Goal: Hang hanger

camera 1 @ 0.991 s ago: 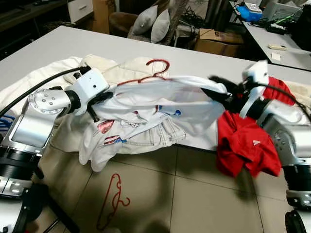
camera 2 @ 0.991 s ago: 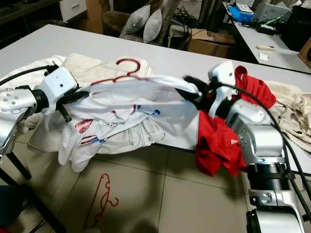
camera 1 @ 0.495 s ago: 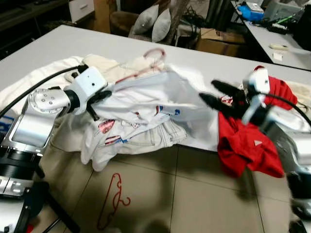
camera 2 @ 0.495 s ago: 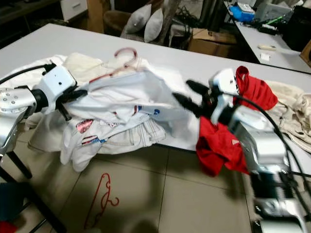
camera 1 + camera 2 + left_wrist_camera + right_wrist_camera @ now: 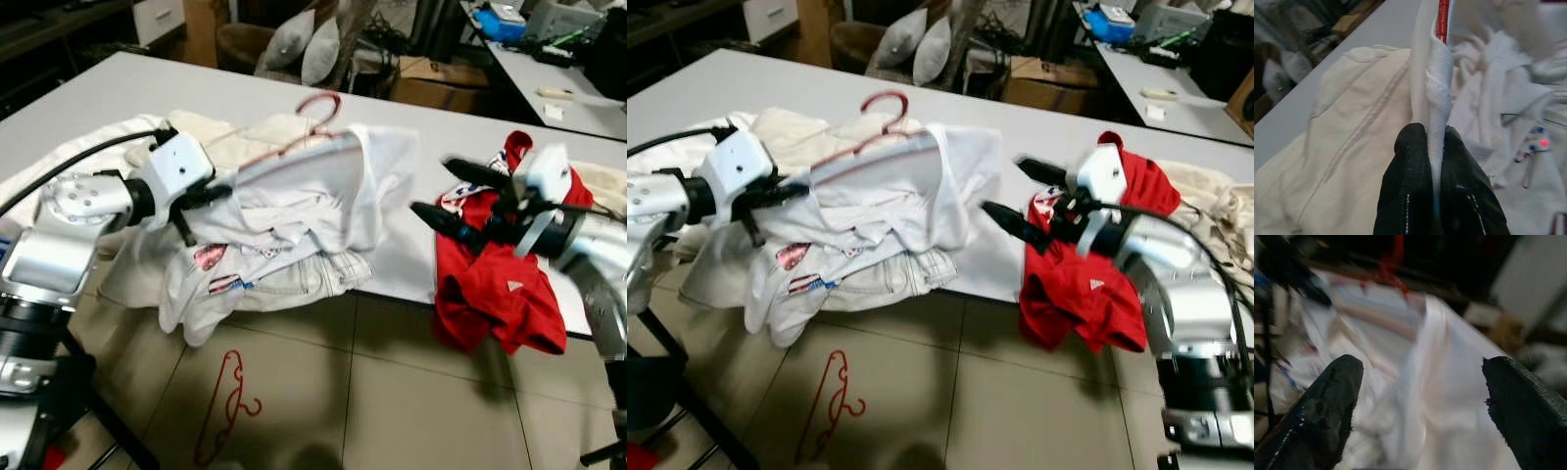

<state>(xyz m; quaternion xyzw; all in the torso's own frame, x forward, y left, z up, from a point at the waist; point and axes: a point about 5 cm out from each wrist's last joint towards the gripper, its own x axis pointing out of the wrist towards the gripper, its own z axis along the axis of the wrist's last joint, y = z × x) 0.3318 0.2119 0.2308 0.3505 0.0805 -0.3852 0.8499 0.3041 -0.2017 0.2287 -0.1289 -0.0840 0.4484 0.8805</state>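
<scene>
Two hangers are in view. One red hanger (image 5: pixel 306 127) sits at the desk's (image 5: pixel 147 88) near edge, inside a white shirt (image 5: pixel 313 191); only its hook and a short length of one arm are exposed, the rest is covered by cloth. The hook points toward the far edge of the desk, and the hanger's long axis runs roughly along the near edge, rising a little toward the robot's right. The second hanger (image 5: pixel 227 406) lies flat on the floor (image 5: pixel 392 392) below the desk's near edge, long axis running toward the desk, hook sticking out to the robot's right.

Left tool (image 5: pixel 1434 161) is closed on a fold of the shirt at the hanger's left end; the left wrist view shows the red bar emerging just beyond the pinched cloth. The fingertips themselves show against the fabric in the head views.

Right tool (image 5: pixel 453 196) stands open, fingers well spread, above the near edge, apart from the shirt and over a red garment (image 5: pixel 495 294) that drapes over that edge. The right wrist view is blurred; white cloth and a trace of red hanger can be made out between the fingers (image 5: pixel 1327 406), nothing touching them.

Cream clothing (image 5: pixel 211 132) lies under and behind the shirt; pale jeans (image 5: pixel 294 274) hang off the near edge beneath it. Shirt prints are too small to read.
</scene>
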